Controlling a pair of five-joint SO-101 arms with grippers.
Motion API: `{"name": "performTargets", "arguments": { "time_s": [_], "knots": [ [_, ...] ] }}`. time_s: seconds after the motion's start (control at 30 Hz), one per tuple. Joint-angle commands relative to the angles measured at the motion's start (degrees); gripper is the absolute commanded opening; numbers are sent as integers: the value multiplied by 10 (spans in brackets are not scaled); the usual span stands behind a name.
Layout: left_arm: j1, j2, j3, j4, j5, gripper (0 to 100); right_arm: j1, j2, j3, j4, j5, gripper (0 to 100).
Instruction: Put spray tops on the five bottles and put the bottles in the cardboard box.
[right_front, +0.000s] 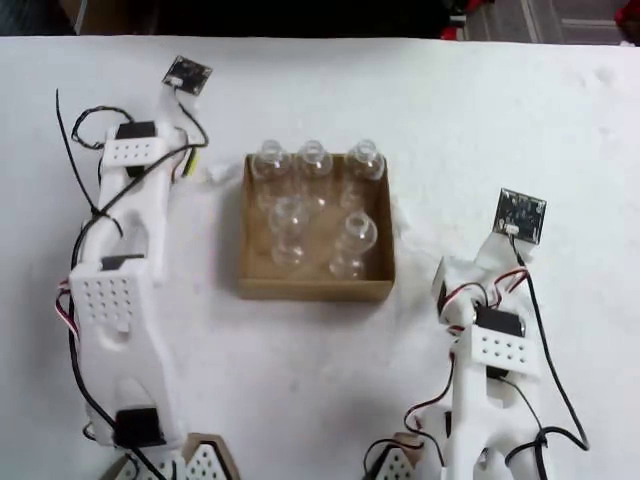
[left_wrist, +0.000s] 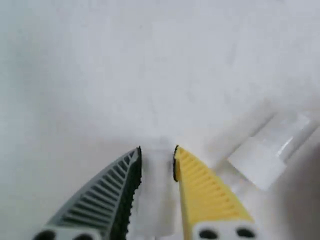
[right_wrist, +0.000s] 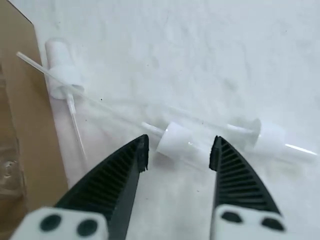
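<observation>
All 5 bottles (right_front: 313, 160) already stand in the box (right_front: 315, 288), 3 in the back row and 2 in front. In the high view their necks look bare, so I judge the step in hand to be the capping, taken out of the task's order. The right gripper (right_wrist: 180, 145) hangs low over the table (left_wrist: 125, 65) beside the box's right wall. Its black jaws are spread wide and hold nothing. They bracket a top (right_wrist: 176, 140) lying on its side, with a clear tube (right_wrist: 100, 101) running from it toward the box. A second top (right_wrist: 62, 70) lies close against the box wall, and a third top (right_wrist: 270, 135) lies near the first. The left gripper (left_wrist: 157, 152) is low over the table on the box's other side. Its grey and yellow jaws stand only a narrow gap apart, with nothing plainly between them; I cannot tell whether the pale strip there is table or a part. A fourth top (left_wrist: 265, 160) lies just beside the yellow jaw. The next move probably calls for the left gripper to move toward the box while the right one stays still; later the right one has to close across the bracketed top's cap body, not the thin tube, which would likely flex or slip. The top then has to be turned tube-down and threaded into a narrow neck. The bottles look light and may tip, so the left gripper may need to steady one.
</observation>
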Motion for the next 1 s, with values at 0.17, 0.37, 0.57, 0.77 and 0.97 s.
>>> {"name": "performTargets", "arguments": {
  "time_s": [0.17, 0.37, 0.57, 0.77, 0.97],
  "knots": [
    [5, -8, -104, 69, -7, 221, -7, -12, -3, -11, -1, 180],
    [12, 3, -123, 71, -84, 221, -7, -12, -3, -11, -1, 180],
    [25, 37, -123, 94, -115, 206, -7, -11, -3, -11, -1, 180],
    [10, 49, -123, 110, -116, 133, -7, -11, -3, -11, -1, 180],
    [13, 43, -124, 175, -145, 78, -7, -11, -3, -11, -1, 180]
  ]
}}
